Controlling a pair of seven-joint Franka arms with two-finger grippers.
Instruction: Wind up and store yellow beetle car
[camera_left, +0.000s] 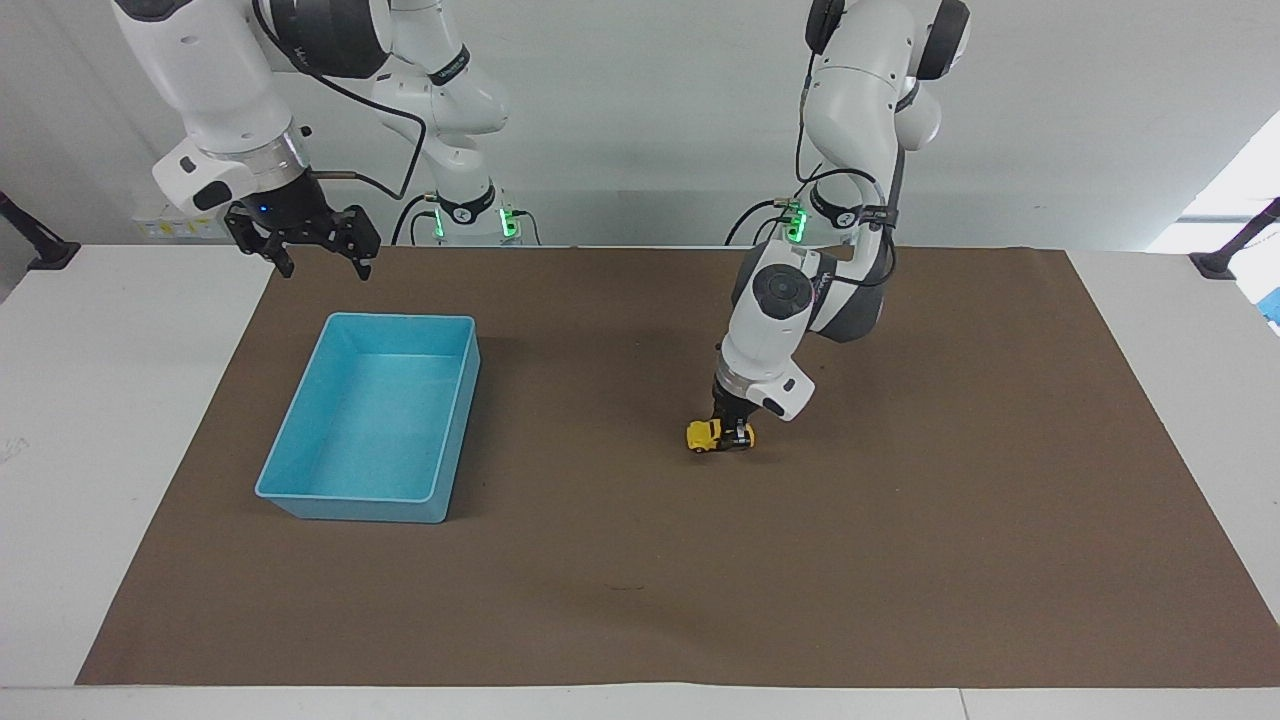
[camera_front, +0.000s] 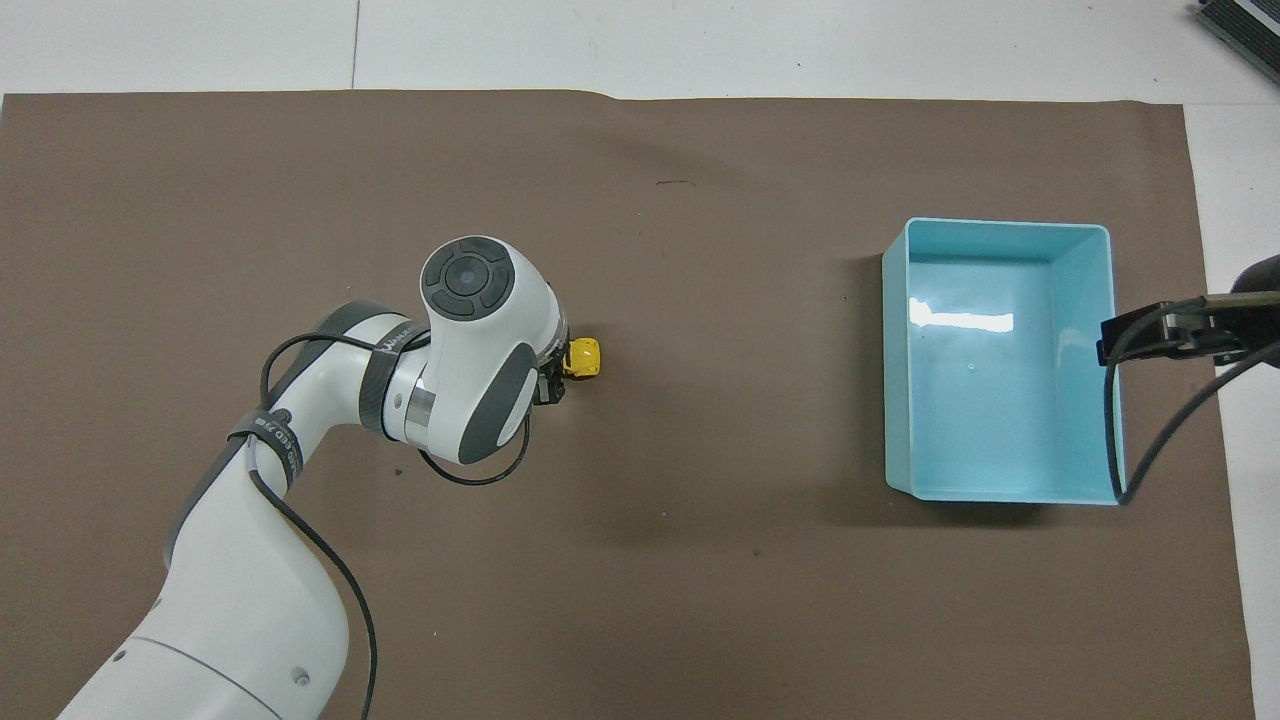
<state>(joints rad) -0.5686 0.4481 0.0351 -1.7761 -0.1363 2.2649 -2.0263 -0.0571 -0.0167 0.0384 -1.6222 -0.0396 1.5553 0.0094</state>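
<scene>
Yellow beetle car was noted mid-worktop, wheels down, clamped at its rear by left gripper; long axis pointed toward blue tray, its nose at the fingers' 9 o'clock in the facing view. Right gripper waited, spread wide, over the mat's edge by the tray.

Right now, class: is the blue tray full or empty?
Empty: the blue tray shows only bare floor; the yellow beetle car sits on the mat in the left gripper.

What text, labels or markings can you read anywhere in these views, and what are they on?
Nothing can be read.
Black strap on the left arm: white lettering, too blurred to read.
Black band higher on the left arm: white lettering, too small to read.
Yellow beetle car, blue tray, brown mat: no text visible.
</scene>
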